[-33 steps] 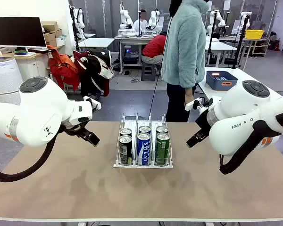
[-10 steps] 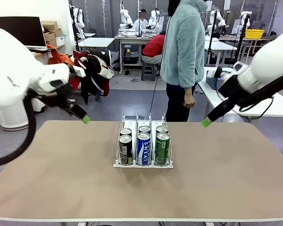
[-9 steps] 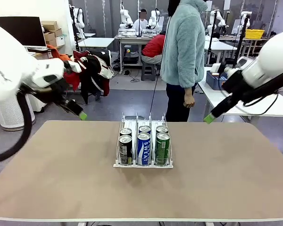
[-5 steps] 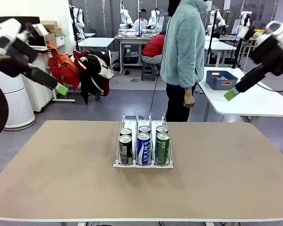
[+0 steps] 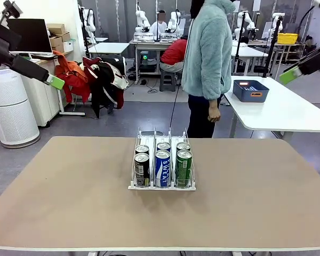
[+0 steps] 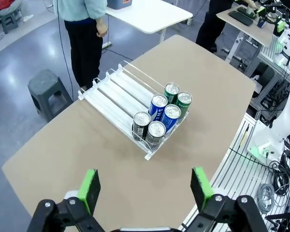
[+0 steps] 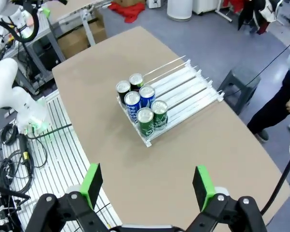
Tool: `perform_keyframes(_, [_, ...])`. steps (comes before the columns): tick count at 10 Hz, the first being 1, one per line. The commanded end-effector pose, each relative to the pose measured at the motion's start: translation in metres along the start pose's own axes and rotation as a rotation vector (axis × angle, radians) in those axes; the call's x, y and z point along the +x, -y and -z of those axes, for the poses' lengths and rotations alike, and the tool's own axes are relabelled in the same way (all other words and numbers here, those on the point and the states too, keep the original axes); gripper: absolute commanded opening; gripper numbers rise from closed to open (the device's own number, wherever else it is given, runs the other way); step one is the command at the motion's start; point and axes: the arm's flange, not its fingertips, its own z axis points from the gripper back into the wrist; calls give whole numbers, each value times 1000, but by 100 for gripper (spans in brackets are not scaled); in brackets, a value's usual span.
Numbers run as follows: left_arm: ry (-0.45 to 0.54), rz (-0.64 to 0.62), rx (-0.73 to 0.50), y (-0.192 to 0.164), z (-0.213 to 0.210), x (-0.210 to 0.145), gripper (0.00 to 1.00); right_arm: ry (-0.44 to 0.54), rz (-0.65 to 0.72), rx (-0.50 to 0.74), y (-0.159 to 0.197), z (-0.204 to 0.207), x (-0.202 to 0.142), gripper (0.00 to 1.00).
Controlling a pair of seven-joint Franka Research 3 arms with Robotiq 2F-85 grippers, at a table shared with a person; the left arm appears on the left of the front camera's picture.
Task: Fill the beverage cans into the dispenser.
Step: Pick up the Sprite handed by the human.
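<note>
Six beverage cans [image 5: 162,168] stood in the dispenser [image 5: 149,188], two to each lane and packed at its near end. A black pair filled the left lane, a blue pair the middle lane, the nearer one lettered "SWEAT", and a green pair the right lane. The far stretch of every lane lay bare. The dispenser sat on the middle of the tabletop [image 5: 69,202], nearer the far edge than the near one.

The left end effector [image 6: 145,187] hung high over the tabletop, well apart from the cans, its fingers spread wide with nothing between the green pads [image 6: 89,186]. In the front view one of its green-tipped fingers showed at the far left, above the tabletop's level. The right end effector [image 7: 147,182] hung equally high on the right side, also spread wide and gripping nothing, and looked down on the dispenser from well apart.

A person [image 5: 208,48] in a pale fuzzy jacket stood just beyond the far edge, one hand [image 5: 213,113] hanging loose at the side. Behind, to the far right, a blue bin [image 5: 250,90] rested on a white table
</note>
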Motion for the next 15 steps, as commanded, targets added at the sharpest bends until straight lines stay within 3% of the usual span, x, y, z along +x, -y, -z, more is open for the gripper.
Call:
perform_keyframes(1, [-1,19,-40,-4,3,-2,100,47,-7,-53,2,0,-3,100])
perform_keyframes(2, [0,0,0,0,0,0,100,0,0,0,0,0,0,100])
perform_keyframes(8, [-2,3,5,2,-1,0,100,-3,6,-18,1,-2,0,100])
perform_keyframes(10, [-127,3,-22,10,-13,15,100,-86,23,-29,-2,-11,15,100])
perform_keyframes(13, [-154,25,-44,26,-34,32,100,-138,54,-40,-3,-33,32,100])
perform_keyframes(15, [-167,80,-6,32,-46,40,100,-124,51,-39,-3,-52,35,100])
